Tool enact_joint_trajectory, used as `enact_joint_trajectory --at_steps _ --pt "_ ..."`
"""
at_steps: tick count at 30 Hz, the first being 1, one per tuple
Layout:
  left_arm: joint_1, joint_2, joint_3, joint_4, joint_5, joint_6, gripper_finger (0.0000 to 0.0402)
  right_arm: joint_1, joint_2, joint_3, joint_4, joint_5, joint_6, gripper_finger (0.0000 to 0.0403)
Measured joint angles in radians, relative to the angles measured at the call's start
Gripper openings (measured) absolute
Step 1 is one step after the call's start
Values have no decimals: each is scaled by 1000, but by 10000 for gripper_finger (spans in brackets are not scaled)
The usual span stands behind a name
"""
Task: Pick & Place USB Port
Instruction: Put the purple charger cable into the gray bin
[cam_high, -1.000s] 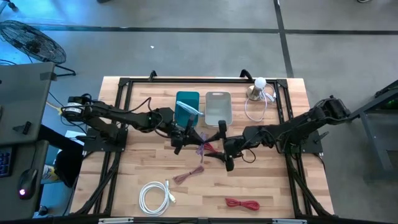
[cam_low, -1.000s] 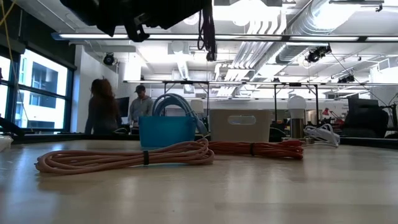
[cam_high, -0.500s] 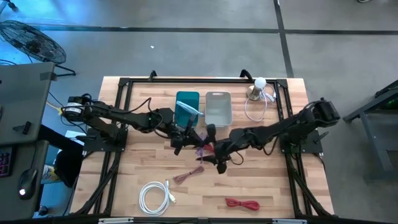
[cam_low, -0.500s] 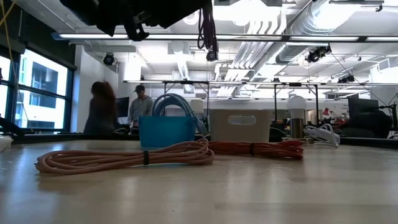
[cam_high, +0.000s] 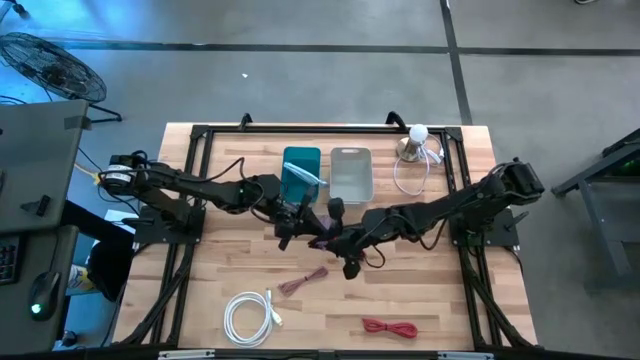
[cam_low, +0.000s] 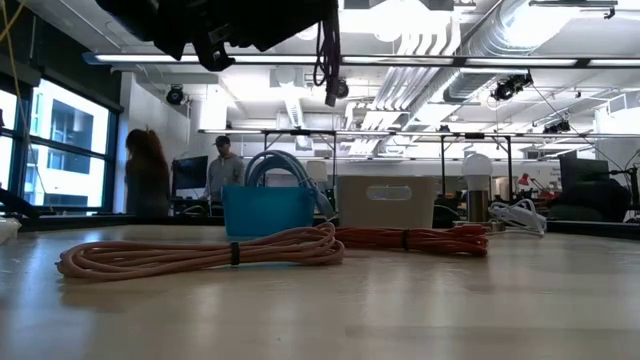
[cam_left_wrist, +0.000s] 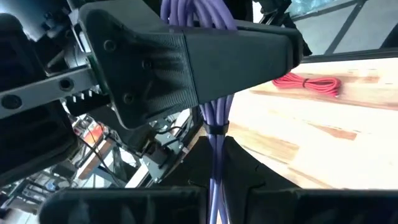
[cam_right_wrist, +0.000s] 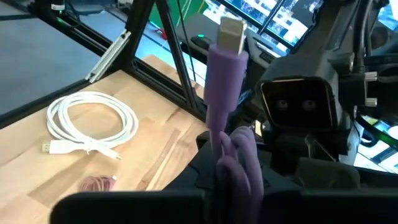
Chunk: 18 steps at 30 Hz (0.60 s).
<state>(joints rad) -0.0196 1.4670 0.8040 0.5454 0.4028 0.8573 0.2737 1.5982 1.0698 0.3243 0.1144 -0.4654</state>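
Two robot arms, each ending in one gripper: left gripper (cam_high: 292, 222), right gripper (cam_high: 336, 243). Five coiled cables: one purple cable (cam_high: 322, 240), one pink cable (cam_high: 302, 281), one white cable (cam_high: 247, 316), one red cable (cam_high: 390, 327), one blue cable (cam_high: 299, 177). Two bins: teal bin (cam_high: 301, 158), grey bin (cam_high: 350, 172). One lamp (cam_high: 413, 141).

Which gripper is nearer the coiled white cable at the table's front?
Right, narrowly. The right gripper sits up and to the right of the white cable, clamped on the purple cable. The left gripper, also gripping the purple cable, is farther back, by the teal bin.
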Motion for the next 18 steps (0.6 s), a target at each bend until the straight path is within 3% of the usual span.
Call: enact_joint_trajectory --at_steps 12,18 --pt "1 0 0 -6 -8 -68 39 2 -1 0 -31 31 14 3" --pt "0 -1 13 -73 -68 -143 66 4 -1 -2 -60 39 20 1"
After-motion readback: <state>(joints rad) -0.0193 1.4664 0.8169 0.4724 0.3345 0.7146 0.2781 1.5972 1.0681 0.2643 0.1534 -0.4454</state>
